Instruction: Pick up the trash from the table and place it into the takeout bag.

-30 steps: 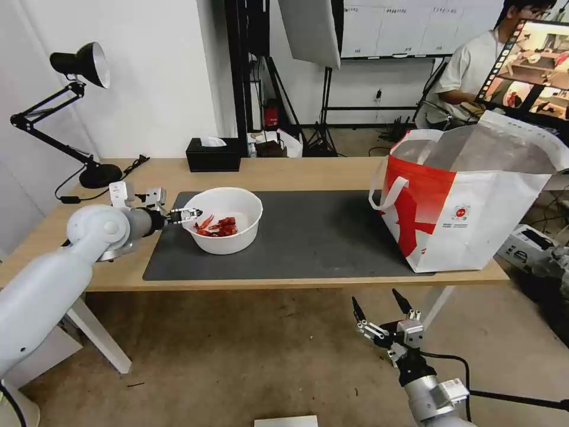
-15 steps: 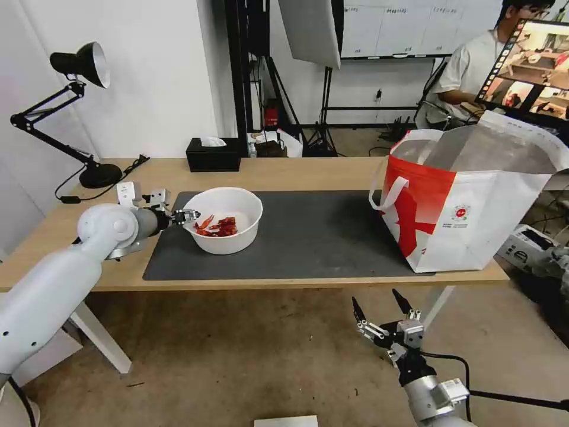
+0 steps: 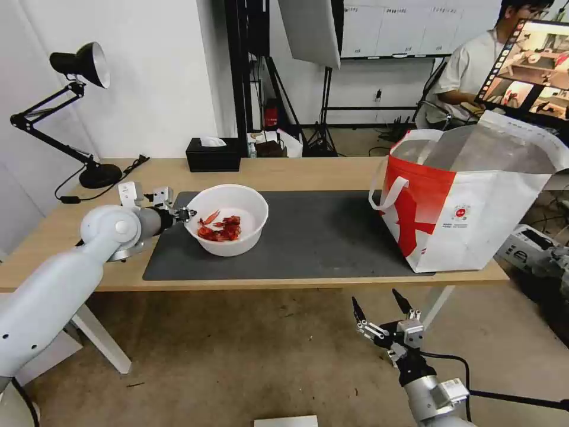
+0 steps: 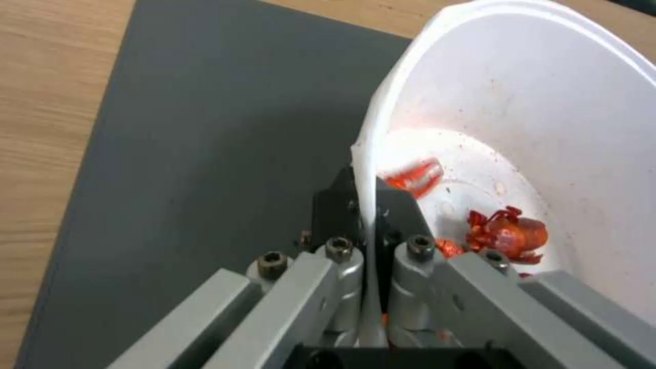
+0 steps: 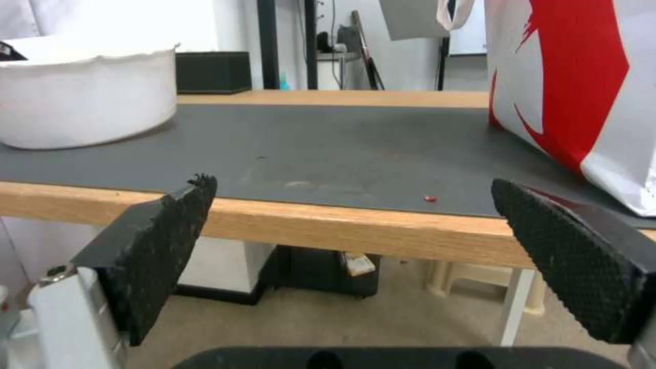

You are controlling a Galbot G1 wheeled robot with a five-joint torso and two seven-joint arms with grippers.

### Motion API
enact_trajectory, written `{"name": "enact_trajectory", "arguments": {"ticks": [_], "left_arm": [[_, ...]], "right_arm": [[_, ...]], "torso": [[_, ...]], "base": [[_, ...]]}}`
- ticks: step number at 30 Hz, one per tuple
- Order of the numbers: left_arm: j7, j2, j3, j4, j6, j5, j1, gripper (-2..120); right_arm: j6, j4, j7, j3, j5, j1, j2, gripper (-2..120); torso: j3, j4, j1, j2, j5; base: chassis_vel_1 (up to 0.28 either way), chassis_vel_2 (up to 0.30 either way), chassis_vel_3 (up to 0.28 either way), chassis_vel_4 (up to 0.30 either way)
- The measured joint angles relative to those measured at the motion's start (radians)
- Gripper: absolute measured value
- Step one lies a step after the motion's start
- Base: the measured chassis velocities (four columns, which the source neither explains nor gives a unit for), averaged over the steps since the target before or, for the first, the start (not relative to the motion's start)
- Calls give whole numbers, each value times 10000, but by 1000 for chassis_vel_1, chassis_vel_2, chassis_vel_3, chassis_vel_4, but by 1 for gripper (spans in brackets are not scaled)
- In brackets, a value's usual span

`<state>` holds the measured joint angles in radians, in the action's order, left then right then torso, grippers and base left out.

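Observation:
A white round bowl (image 3: 227, 219) with red scraps (image 3: 220, 228) sits on the left part of the dark grey mat (image 3: 308, 237) on the table (image 3: 296, 172). My left gripper (image 3: 185, 214) is shut on the bowl's left rim, one finger inside the wall and one outside, as the left wrist view shows at the bowl rim (image 4: 372, 169). The red-and-white takeout bag (image 3: 468, 201) stands open at the table's right end. My right gripper (image 3: 379, 308) is held open in front of the table's front edge, fingers (image 5: 164, 225) spread wide.
A black tissue box (image 3: 212, 154) stands at the table's back edge. A black desk lamp (image 3: 77, 112) occupies the far left corner. A tiny red crumb (image 5: 429, 198) lies on the mat near the front edge. A person sits behind the bag.
The bowl has slid a little to the right and tilted, with the scraps shifting inside it. My left gripper moved right with the rim. The right arm has stayed still.

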<state>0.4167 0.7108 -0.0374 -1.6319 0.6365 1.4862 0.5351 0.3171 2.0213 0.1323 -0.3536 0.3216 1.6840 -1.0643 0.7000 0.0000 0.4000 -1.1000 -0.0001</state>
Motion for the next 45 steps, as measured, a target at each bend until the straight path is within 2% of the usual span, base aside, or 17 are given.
{"name": "enact_trajectory", "arguments": {"ticks": [5,7,8,11,12,18,24,28,31,32,35,36,38,39,41,42,45], "left_arm": [[6,-35,-234,-232,-346,-42,163,0],[9,-39,-338,-518,-1043,-470,147,0],[9,-39,-338,-518,-1043,-470,147,0],[110,75,-379,-815,-2232,-1638,-80,0],[110,75,-379,-815,-2232,-1638,-80,0],[135,147,-388,-1591,-3448,-3465,89,0],[134,176,-278,-1821,-3662,-3735,-69,0],[220,450,283,-1860,-3544,-3430,-974,0],[478,958,1262,-1849,-3308,-2874,-2238,0],[478,958,1262,-1849,-3308,-2874,-2238,0],[914,1940,2665,-1363,-3207,-2325,-3960,0],[914,1940,2665,-1363,-3207,-2325,-3960,0],[1191,2857,3527,-727,-3166,-1980,-5253,0],[1191,2857,3527,-727,-3166,-1980,-5253,0],[1249,3795,4202,5,-3149,-1838,-6276,0],[1249,3795,4202,5,-3149,-1838,-6276,0],[1254,4813,4848,908,-3129,-1783,-7149,0]], "right_arm": [[0,0,0,0,0,0,0,100],[0,0,0,0,0,0,0,100],[0,0,0,0,0,0,0,100],[-1,0,-1,0,0,0,0,100],[-1,0,-1,0,0,0,0,100],[-1,0,0,0,0,0,0,100],[0,0,0,0,0,0,0,100],[0,0,0,0,0,0,0,100],[0,0,0,0,0,0,0,100],[0,0,0,0,0,0,0,100],[0,0,-1,0,0,-1,0,100],[0,0,-1,0,0,-1,0,100],[-1,0,0,0,0,-1,0,100],[-1,0,0,0,0,-1,0,100],[0,0,-1,0,0,0,0,100],[0,0,-1,0,0,0,0,100],[-1,0,0,0,1,0,0,100]], "torso": [[0,0,0,0,0],[0,1,0,0,0],[0,1,0,0,0],[0,0,0,0,3],[0,0,0,0,3],[0,0,0,0,-1],[0,2,-1,0,0],[0,3,-1,0,1],[0,0,0,1,4],[0,0,0,1,4],[1,-1,-1,1,1],[1,-1,-1,1,1],[1,-2,1,1,7],[1,-2,1,1,7],[1,-4,1,1,7],[1,-4,1,1,7],[1,-5,1,1,6]], "base": [[0,0,0,0],[0,0,0,0],[0,0,0,0],[0,0,0,0],[0,0,0,0],[0,0,0,0],[0,0,0,0],[0,0,0,0],[0,0,0,0],[0,0,0,0],[0,0,0,0],[0,0,0,0],[0,0,0,0],[0,0,0,0],[0,0,0,0],[0,0,0,0],[0,0,0,0]]}}
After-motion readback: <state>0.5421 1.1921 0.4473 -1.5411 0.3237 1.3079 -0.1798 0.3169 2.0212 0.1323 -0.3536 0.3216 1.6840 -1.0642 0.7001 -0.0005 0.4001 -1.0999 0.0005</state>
